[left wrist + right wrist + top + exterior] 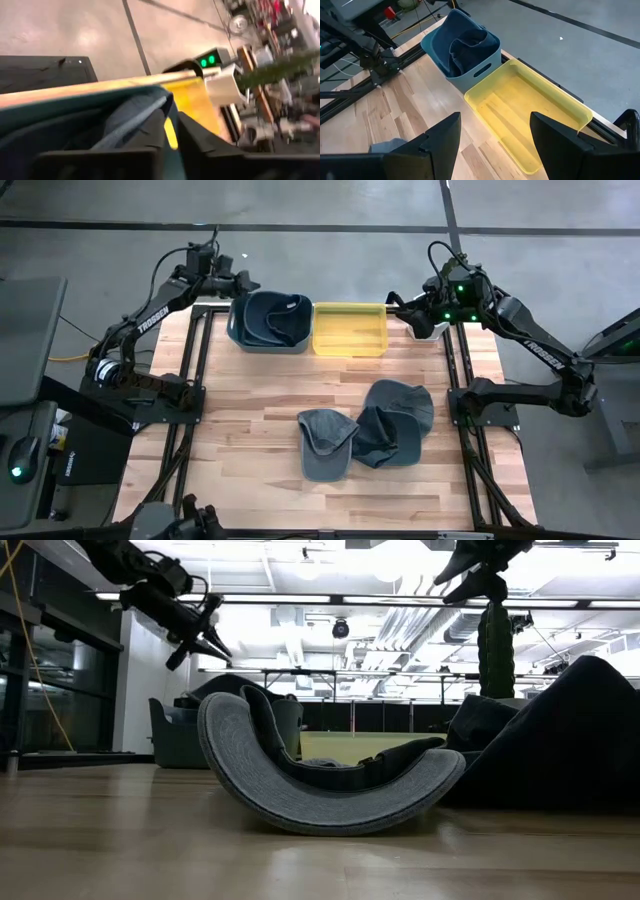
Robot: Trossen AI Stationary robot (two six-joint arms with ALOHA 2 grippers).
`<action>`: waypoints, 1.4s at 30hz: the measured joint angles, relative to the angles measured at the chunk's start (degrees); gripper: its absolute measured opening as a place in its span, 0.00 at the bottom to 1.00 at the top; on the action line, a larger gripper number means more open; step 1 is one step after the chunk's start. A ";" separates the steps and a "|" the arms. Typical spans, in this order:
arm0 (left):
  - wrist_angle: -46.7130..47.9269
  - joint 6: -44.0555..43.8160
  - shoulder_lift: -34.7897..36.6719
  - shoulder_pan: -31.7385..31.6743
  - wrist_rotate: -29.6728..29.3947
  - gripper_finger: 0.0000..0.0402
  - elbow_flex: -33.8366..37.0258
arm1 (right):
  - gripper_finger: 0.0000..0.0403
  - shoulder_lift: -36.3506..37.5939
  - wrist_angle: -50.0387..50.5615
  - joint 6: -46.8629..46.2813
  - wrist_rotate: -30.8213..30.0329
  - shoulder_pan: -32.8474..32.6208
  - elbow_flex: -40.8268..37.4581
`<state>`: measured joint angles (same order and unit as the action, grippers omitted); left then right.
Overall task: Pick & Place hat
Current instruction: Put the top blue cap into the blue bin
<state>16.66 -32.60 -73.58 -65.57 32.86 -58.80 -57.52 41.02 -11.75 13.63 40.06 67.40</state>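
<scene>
High view: on a slatted wooden table (pixel 260 395), three grey caps lie loose toward the 5 o'clock quarter. One grey cap (pixel 325 442) sits nearest the front edge, a second cap (pixel 385 438) overlaps it at 3 o'clock, and a third cap (pixel 403 400) rests at 1 o'clock from that pair, touching the second. At the table's 12 o'clock edge stand a blue-grey bin (pixel 268 321) and, just beside it at 3 o'clock, a shallow yellow tray (pixel 350 329). A dark hat (pixel 280 318) fills the bin.

The left gripper (pixel 246 280) hangs above the bin's 10 o'clock corner, its arm reaching in from the table's 9 o'clock side. In the left wrist view its fingers (pixel 150 132) stand close together with only a narrow gap, nothing between them, the bin's rim and folded fabric just beyond.

The right gripper (pixel 397 302) hovers at the tray's 1 o'clock corner, green lights glowing on its wrist. The right wrist view shows its fingers (pixel 445 137) spread wide and holding nothing, with the yellow tray (pixel 530 115) bare below and the blue-grey bin (pixel 462 47) with the hat (pixel 465 42) beyond.

In the low view the nearest cap (pixel 320 775) rocks on its curved brim, crown down, the other caps a dark mass at 3 o'clock.
</scene>
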 joint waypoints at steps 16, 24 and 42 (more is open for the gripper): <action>5.95 27.20 -0.20 14.60 -15.40 0.00 0.28 | 0.58 -0.02 -0.11 0.17 -1.53 0.00 0.00; 12.21 22.50 -3.41 15.04 -22.08 0.00 0.34 | 0.58 -0.48 -0.14 -0.09 -1.85 0.01 -0.02; 18.27 12.81 -14.59 15.00 -31.16 0.00 0.37 | 0.58 -1.07 -0.05 -1.29 -1.73 0.00 -0.04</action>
<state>34.93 -19.79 -88.17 -50.57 1.70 -58.43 -58.59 40.97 -13.04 11.90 40.06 67.35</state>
